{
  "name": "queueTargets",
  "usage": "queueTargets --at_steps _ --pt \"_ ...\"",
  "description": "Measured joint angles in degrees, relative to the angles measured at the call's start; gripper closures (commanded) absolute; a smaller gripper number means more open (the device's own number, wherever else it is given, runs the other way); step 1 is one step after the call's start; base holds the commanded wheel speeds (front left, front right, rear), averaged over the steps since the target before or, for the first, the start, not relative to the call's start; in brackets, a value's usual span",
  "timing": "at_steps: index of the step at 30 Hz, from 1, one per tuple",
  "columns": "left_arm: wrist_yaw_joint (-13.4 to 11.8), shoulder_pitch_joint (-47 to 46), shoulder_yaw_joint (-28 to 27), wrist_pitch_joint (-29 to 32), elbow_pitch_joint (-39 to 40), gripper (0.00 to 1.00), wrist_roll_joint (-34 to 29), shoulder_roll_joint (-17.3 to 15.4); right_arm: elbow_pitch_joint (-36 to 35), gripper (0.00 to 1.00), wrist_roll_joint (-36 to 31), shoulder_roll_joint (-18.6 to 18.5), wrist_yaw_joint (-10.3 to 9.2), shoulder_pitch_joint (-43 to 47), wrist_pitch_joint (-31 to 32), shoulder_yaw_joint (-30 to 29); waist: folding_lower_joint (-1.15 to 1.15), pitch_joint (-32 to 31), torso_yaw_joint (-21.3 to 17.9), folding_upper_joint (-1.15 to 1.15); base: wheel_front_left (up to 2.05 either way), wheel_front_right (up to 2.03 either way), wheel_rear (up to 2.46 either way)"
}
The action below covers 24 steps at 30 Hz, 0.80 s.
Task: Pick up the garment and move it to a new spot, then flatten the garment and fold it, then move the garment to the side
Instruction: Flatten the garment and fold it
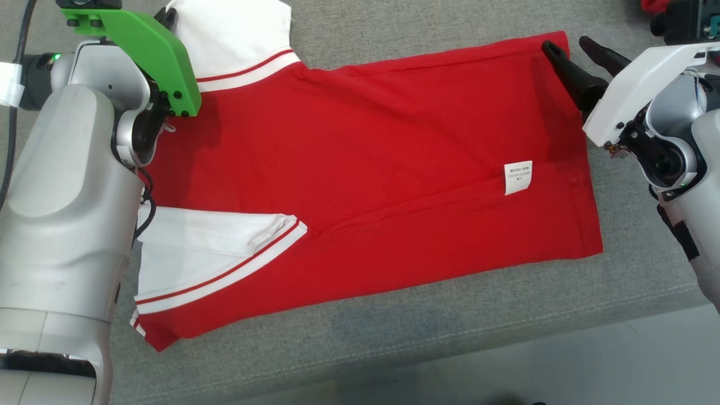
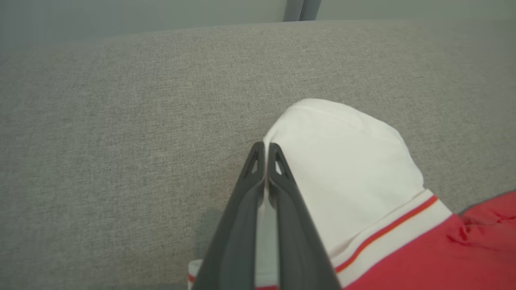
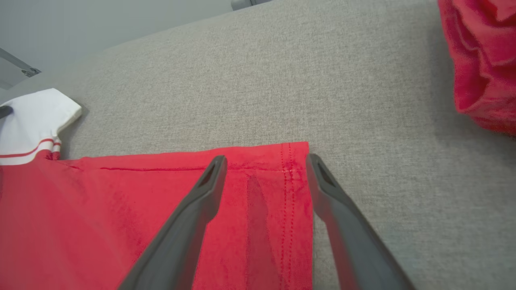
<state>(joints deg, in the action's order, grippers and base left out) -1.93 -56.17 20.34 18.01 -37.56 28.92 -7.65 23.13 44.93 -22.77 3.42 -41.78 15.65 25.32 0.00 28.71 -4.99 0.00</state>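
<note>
The garment (image 1: 365,169) is a red shirt with white sleeves, lying flat on the grey cushion (image 1: 427,326), with a small white label (image 1: 518,177) near its hem. My left gripper (image 2: 266,149) is shut on the edge of the far white sleeve (image 2: 346,161), and white cloth shows between its fingers. In the head view this sleeve (image 1: 236,34) sits at the top left, beside the green wrist mount (image 1: 152,50). My right gripper (image 1: 568,48) stands open over the far hem corner (image 3: 298,161). One finger lies over the red cloth, the other just past its edge.
A second crumpled red cloth (image 3: 479,60) lies on the cushion to the right of the hem corner. The near white sleeve (image 1: 197,253) lies folded onto the shirt. The cushion's front edge (image 1: 450,349) drops to pale floor (image 1: 619,365).
</note>
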Motion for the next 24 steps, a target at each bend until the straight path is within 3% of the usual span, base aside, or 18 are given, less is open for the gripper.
queueTargets --at_steps 8,22,24 --pt "0.5 0.0 -0.3 -2.0 -1.9 1.00 1.0 1.0 4.8 0.00 -0.9 -0.6 -1.09 -3.1 3.1 1.3 0.00 0.7 2.6 0.00 0.00 0.00 0.00" --pt "1.5 0.0 -1.2 -3.5 -4.4 1.00 2.2 1.7 10.4 0.00 -1.0 1.2 -2.00 -5.7 4.1 1.7 0.00 1.0 2.7 0.00 0.00 0.00 0.00" --pt "1.5 0.0 -1.2 -3.5 -4.7 1.00 2.2 1.7 11.1 0.23 -1.0 1.5 -1.99 -6.1 4.1 1.8 0.00 1.1 2.7 0.00 0.00 0.00 0.00"
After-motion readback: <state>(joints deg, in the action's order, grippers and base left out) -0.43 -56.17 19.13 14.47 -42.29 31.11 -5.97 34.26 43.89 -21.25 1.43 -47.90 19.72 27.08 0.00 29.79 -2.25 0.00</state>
